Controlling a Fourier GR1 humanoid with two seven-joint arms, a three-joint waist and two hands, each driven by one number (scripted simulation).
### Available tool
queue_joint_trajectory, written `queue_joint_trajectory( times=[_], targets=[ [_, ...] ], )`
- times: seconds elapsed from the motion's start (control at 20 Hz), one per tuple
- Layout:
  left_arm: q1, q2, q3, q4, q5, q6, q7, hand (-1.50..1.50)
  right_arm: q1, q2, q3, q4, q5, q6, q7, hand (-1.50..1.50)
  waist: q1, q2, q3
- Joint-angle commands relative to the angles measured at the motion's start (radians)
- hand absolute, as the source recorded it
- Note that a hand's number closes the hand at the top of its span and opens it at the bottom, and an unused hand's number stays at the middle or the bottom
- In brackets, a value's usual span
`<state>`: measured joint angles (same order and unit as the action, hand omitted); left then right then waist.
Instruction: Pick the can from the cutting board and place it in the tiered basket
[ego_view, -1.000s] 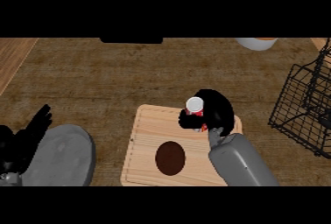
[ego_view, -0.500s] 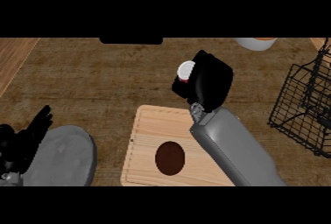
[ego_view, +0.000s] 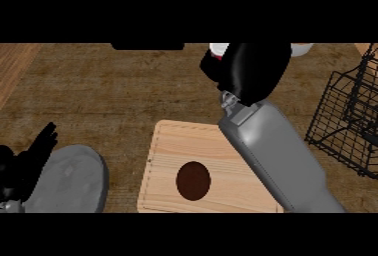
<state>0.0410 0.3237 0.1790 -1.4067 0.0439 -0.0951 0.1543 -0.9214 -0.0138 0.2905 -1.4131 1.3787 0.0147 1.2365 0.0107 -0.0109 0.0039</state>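
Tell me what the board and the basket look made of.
Board: looks like pale, matte wood, with straight grain lines; the dark oval spot on it is unclear. Basket: looks like thin black metal wire, an open grid you see through.

The right hand hangs over bare counter beyond the board, its fingers curled round the can. To the right of the fingers, open counter runs to the wire basket, whose black frame blocks that side. To their left the counter lies free; the left hand rests open, well apart.
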Motion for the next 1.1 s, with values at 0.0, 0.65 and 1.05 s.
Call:
queue_joint_trajectory(
  times=[0.0, 0.65, 1.05],
  targets=[
    [0.033, -0.032, -0.031, 0.015, -0.023, 0.000, -0.029, 0.00, -0.089, 0.013, -0.057, -0.005, 0.062, 0.062, 0.223, 1.50, -0.003, 0.006, -0.005],
    [0.020, -0.021, 0.003, 0.032, -0.006, -0.021, -0.024, 0.00, -0.082, -0.182, -0.411, 0.187, 0.016, -0.167, -0.205, 1.50, 0.007, 0.016, -0.004],
    [0.040, -0.013, 0.013, 0.001, -0.003, -0.039, -0.013, 0.00, -0.052, -0.288, -0.580, 0.259, -0.204, -0.319, -0.449, 1.50, 0.005, 0.015, -0.003]
  ],
)
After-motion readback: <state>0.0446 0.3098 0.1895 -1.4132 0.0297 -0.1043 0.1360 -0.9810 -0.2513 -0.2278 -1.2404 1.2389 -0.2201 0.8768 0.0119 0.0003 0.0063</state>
